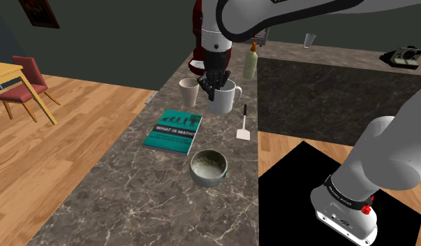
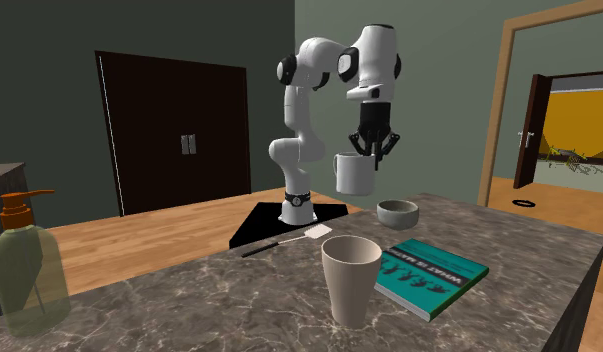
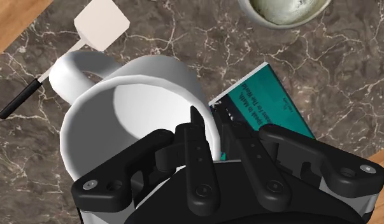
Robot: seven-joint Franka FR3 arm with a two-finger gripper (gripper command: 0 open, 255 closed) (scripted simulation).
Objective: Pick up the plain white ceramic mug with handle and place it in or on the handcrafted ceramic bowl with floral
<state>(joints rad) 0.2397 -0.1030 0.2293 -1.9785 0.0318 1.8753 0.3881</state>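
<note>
My gripper (image 1: 214, 87) is shut on the rim of the white mug (image 1: 227, 98), one finger inside the wall and one outside. The mug (image 2: 354, 173) hangs upright in the air above the marble counter (image 2: 219, 290), with the gripper (image 2: 372, 150) on its top edge. Through the wrist view, the mug (image 3: 133, 108) has its handle pointing away from the fingers, and the gripper (image 3: 211, 124) pinches the rim. The grey-green bowl (image 1: 208, 168) sits on the counter nearer the stand, with the same bowl (image 2: 397, 211) (image 3: 283, 9) standing apart from the mug.
A teal book (image 1: 174, 131) lies between mug and bowl. A white spatula (image 1: 243, 126) lies by the counter's edge. A beige cup (image 1: 188, 91) stands beside the mug, a soap bottle (image 1: 251, 63) behind it. A chair stands on the wooden floor.
</note>
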